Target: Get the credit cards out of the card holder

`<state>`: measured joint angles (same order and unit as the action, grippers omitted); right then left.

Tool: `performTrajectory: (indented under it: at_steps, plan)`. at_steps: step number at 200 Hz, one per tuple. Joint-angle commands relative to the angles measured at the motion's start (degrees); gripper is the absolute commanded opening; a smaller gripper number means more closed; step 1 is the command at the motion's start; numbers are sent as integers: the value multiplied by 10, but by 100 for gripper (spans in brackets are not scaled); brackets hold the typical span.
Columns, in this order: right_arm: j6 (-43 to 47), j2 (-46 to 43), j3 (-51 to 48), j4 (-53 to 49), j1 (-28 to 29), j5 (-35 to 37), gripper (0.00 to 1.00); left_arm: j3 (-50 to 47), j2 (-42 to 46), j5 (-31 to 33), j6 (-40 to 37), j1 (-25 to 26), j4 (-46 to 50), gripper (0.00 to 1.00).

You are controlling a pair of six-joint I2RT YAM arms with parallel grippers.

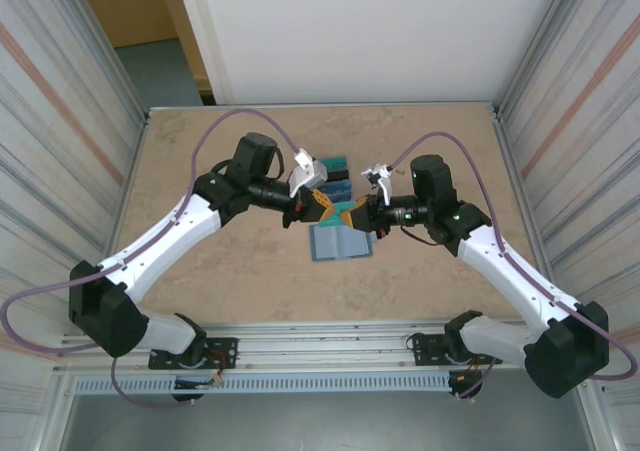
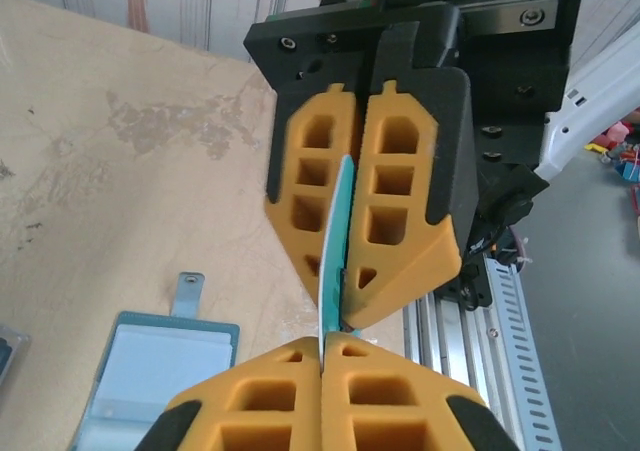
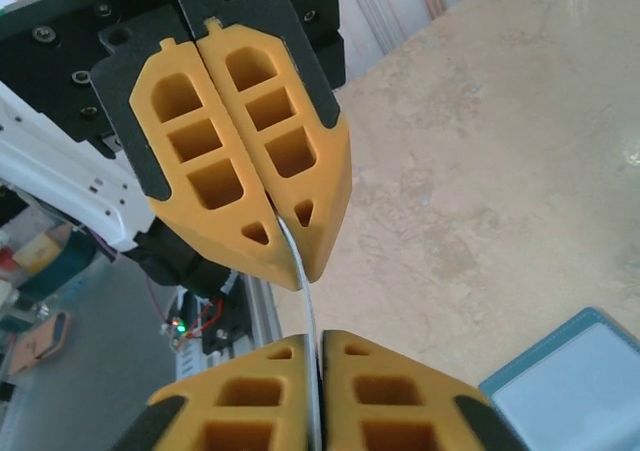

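A teal credit card (image 1: 345, 211) hangs edge-on above the table between my two grippers, which meet tip to tip. My left gripper (image 1: 322, 209) (image 2: 322, 343) is shut on one end of the card (image 2: 335, 241). My right gripper (image 1: 362, 216) (image 3: 320, 339) has the other end of the card (image 3: 305, 293) between its fingers, with a thin dark gap beside it, so those jaws stand slightly apart. The card holder (image 1: 340, 241) (image 2: 150, 371) (image 3: 590, 381) lies open and flat on the table just below, pale inner faces up.
Three cards (image 1: 335, 176) in teal, black and blue lie side by side on the table behind the grippers. The beige tabletop (image 1: 230, 271) is bounded by a metal rail (image 1: 320, 336) at the near edge and by striped walls at both sides.
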<state>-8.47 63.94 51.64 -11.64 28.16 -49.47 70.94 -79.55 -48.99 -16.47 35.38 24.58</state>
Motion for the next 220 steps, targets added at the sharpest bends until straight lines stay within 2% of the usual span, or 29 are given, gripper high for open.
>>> performTrajectory:
  at_steps: [1,23,58,61,63,94,158,187,220]
  plan:
    - [11,-8,13,-13,1,30,38,14,-12,21,-47,-6,-18,0]
    - [2,-26,2,-13,-11,87,61,9,-19,35,-58,-29,-55,0]
    - [-26,-65,-15,-16,-37,184,87,12,-45,43,-68,-71,-117,0]
    - [-29,-68,-16,-17,-39,192,97,14,-48,44,-68,-74,-122,0]
    - [-30,-68,-17,-17,-40,197,100,16,-50,45,-70,-75,-124,0]
    - [-54,-97,-28,-29,-57,258,99,44,-98,79,-86,-98,-156,0]
    - [-123,-94,-26,-66,-73,455,99,130,-241,108,-99,-133,-218,0]
    - [-137,-92,-20,-84,-78,486,99,180,-307,132,-123,-134,-213,0]
    - [-143,-100,-20,-96,-78,491,99,230,-363,130,-147,-134,-195,0]
